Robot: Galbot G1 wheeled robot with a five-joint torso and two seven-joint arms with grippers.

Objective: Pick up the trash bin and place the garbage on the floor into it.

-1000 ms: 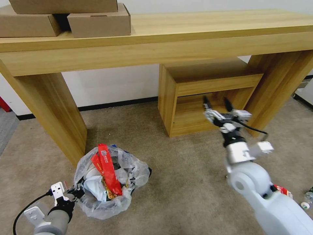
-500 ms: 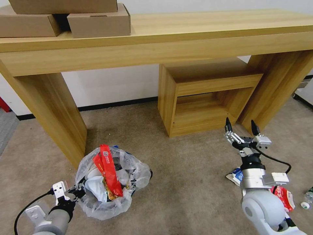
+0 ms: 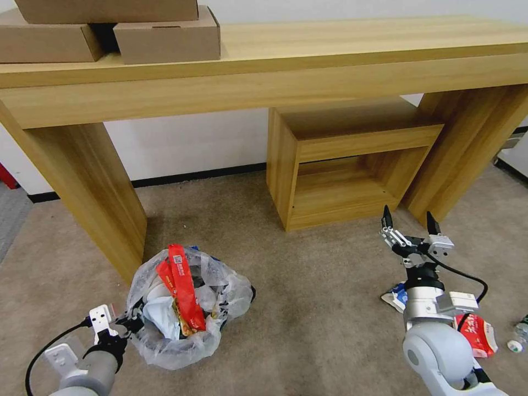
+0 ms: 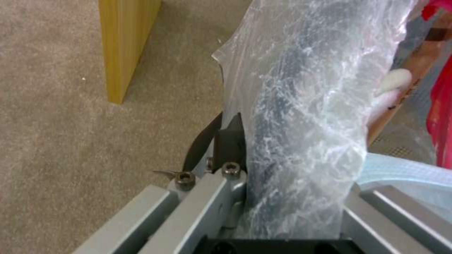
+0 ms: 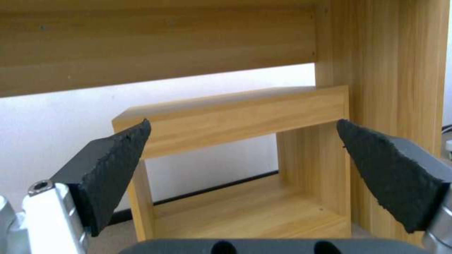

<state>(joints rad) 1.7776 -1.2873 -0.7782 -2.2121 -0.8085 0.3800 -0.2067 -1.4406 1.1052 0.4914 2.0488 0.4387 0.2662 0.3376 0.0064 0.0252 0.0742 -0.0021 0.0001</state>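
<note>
in the head view the trash bin [image 3: 184,308] sits on the beige carpet floor [image 3: 308,308], low on the robot's left, just in front of the left leg of the long wooden bench [image 3: 264,66]. its crumpled translucent liner bulges over the rim, and a red wrapper [image 3: 181,286] stands up out of it among white tissue. the left pincer [image 3: 129,322] is at the bin's near left rim, clenched on the bin's bag-covered edge. the right pincer [image 3: 410,220] is raised over the carpet on the robot's right, fingers spread wide and holding nothing, in front of the small open wooden shelf unit [image 3: 341,165] under the bench. on the floor beside that arm lie a blue-white carton [image 3: 397,294], a red packet [image 3: 477,335] and a clear bottle [image 3: 520,335] at the edge. cardboard boxes [image 3: 110,33] are stacked on the bench top.

in the left wrist view the left pincer grips the liner-wrapped rim of the bin [image 4: 301,123] between its fingers [image 4: 231,141], with carpet and the bench leg [image 4: 125,46] behind.

in the right wrist view the two dark fingertips [image 5: 113,165] stand far apart, nothing between them, facing the shelf unit [image 5: 245,151].
</note>
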